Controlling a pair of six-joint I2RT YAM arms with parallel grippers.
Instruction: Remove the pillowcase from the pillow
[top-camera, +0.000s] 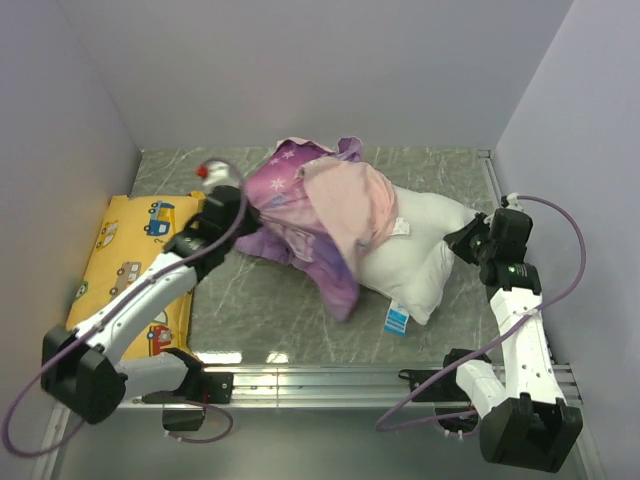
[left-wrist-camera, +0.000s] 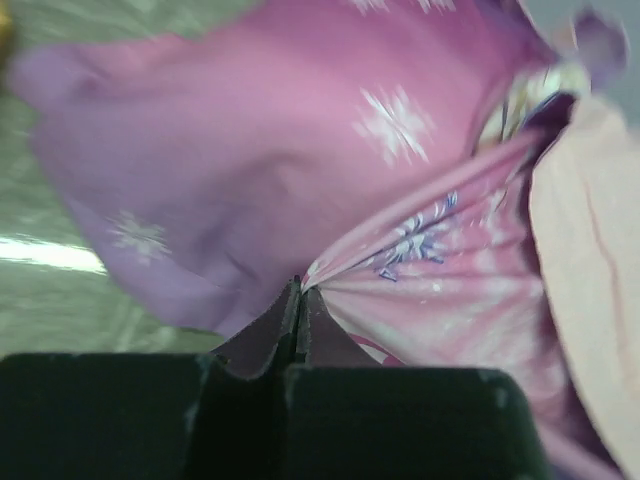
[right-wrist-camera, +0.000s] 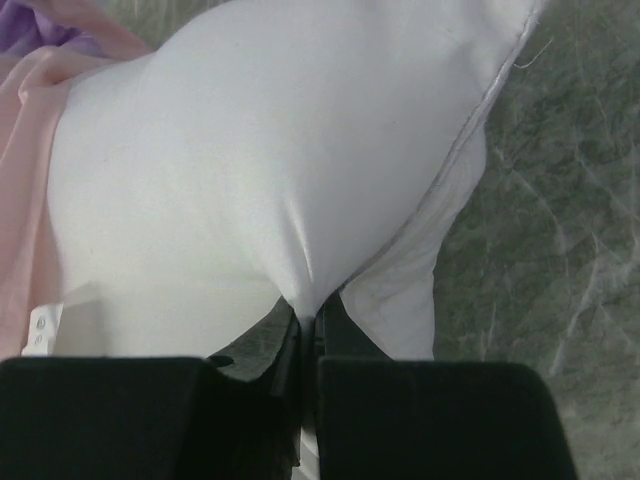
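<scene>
Two tools, both pressed together on cloth: my left tool (left-wrist-camera: 298, 300) pinches the thin purple-pink snowflake-print fabric pillowcase (top-camera: 295, 195), my right tool (right-wrist-camera: 308, 318) the plump white pillow (top-camera: 425, 250) at its right end. The pillow lies lengthwise between them on the desk (top-camera: 260, 300), so I reckon the case must slide leftward.

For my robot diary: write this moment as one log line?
left gripper: shut on pillowcase | right gripper: shut on pillow | pillowcase: partly off

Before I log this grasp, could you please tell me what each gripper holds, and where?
The left gripper pinches a fold of the pillowcase on its printed outside; the right gripper pinches the pillow by its bare end.
</scene>
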